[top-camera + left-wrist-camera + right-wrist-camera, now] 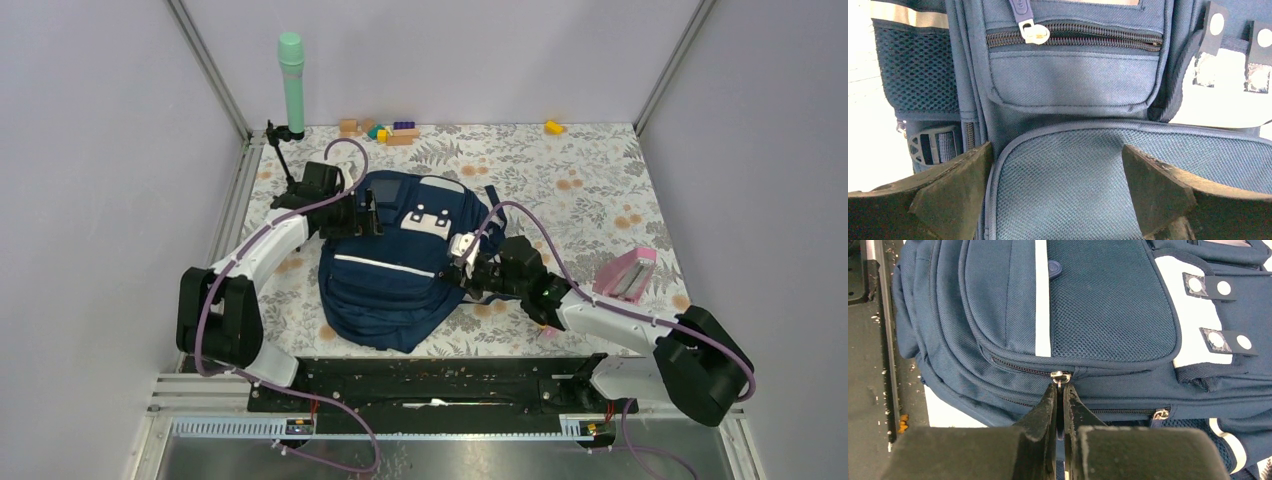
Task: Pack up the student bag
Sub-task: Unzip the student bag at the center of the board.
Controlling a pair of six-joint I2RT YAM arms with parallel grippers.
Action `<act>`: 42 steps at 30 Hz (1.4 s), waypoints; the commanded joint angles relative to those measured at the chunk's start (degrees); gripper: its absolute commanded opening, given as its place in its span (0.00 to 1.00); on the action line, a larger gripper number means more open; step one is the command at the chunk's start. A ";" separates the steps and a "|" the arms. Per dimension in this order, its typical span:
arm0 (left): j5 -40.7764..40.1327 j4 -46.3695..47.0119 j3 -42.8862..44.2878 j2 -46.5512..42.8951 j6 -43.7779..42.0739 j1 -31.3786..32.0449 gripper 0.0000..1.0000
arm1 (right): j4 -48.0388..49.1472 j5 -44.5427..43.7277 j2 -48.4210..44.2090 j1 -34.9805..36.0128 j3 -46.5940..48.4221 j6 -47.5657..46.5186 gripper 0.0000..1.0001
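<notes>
The navy-blue student bag (395,260) lies flat in the middle of the table, white patch (427,222) up. My right gripper (465,262) is at the bag's right side. In the right wrist view it (1061,388) is shut on the navy pull tab of a zipper, just below the metal slider (1061,375) of the front compartment. My left gripper (365,215) is at the bag's upper left. In the left wrist view it (1057,150) is open, its fingers wide apart on either side of a mesh-padded panel (1068,185). A partly open small pocket zipper (1034,34) shows beyond.
A pink flat item (627,274) stands at the right of the table. A green cylinder (292,85) on a stand is at the back left. Small toy blocks (385,130) and a yellow block (553,127) lie along the back wall.
</notes>
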State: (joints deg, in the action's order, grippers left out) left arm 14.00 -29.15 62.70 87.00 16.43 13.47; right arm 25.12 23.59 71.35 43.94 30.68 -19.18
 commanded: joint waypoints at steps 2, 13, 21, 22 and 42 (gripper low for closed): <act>-2.53 -0.89 -1.65 -7.53 -1.10 0.87 0.99 | -3.23 -0.49 -4.16 0.76 -1.38 4.60 0.00; 1.85 -1.45 -15.31 -21.96 2.67 -4.93 0.86 | -3.85 -0.93 -5.56 0.78 -2.68 6.06 0.00; 10.77 0.46 -17.92 -21.70 3.17 -8.91 0.64 | -4.50 -1.07 -6.32 0.75 -2.70 6.60 0.00; 12.02 0.86 -18.08 -21.67 3.17 -8.91 0.61 | -4.74 -1.27 -6.53 0.73 -2.76 6.73 0.00; 11.96 3.57 -21.45 -26.88 3.33 -8.91 0.00 | -14.94 -9.08 -10.70 5.80 -1.25 16.98 0.00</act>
State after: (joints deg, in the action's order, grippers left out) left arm 25.19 -28.21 41.91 63.24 18.92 4.25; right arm 14.98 16.12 61.98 47.24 28.53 -6.50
